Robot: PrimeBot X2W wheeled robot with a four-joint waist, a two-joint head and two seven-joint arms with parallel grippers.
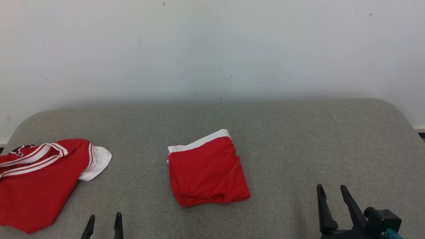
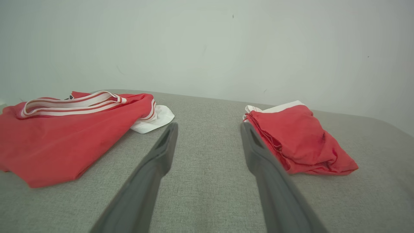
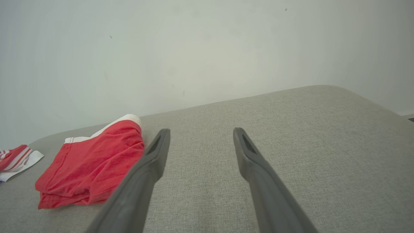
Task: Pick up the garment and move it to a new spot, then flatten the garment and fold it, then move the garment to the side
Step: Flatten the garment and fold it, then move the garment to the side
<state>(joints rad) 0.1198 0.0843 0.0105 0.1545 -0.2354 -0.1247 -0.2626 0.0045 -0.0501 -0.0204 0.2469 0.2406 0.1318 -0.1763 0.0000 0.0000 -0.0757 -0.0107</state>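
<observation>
Looks nearly finished, with the red garment (image 1: 207,169) lying folded at mid-frame on the grey surface (image 1: 298,139), only the move aside seemingly left, and left tool (image 1: 105,215) and right tool (image 1: 331,186) both spread apart, empty, at lower frame.

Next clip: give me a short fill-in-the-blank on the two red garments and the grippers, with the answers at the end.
1. The folded shorts have a ____ waistband.
2. The unfolded jersey lies to the robot's ____ of the shorts.
3. The left gripper and the right gripper both stand ____, holding nothing.

Missing words: white; left; open.
</observation>
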